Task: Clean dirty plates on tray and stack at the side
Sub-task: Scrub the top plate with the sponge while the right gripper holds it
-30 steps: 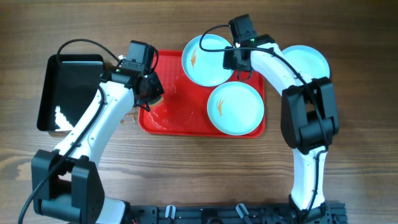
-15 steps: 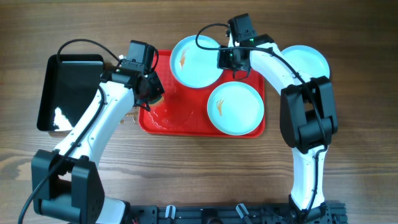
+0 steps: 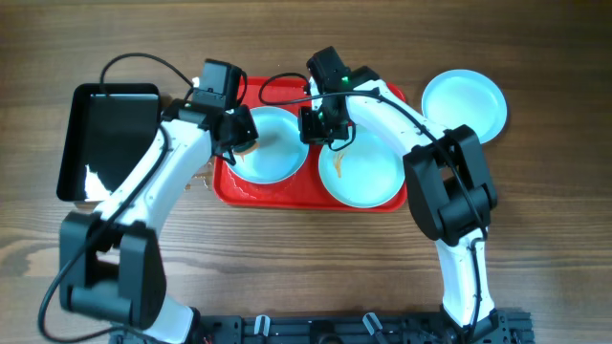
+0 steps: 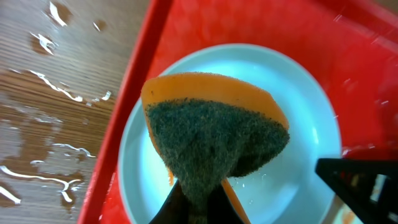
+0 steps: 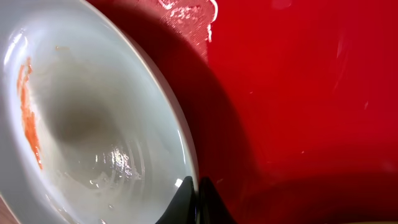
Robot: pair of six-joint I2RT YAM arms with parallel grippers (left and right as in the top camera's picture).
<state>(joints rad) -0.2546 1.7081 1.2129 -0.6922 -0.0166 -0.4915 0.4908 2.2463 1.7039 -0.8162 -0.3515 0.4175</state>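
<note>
Watching my left gripper [image 4: 198, 204] pinch the sponge [image 4: 214, 140] over the plate [image 3: 273, 162] in the tray's [image 3: 298, 193] left half | my right gripper [image 5: 196, 198] pinches that plate's rim

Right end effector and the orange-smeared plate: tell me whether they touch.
Touching. Right wrist view shows the right end effector pinching the plate at its rim.
</note>
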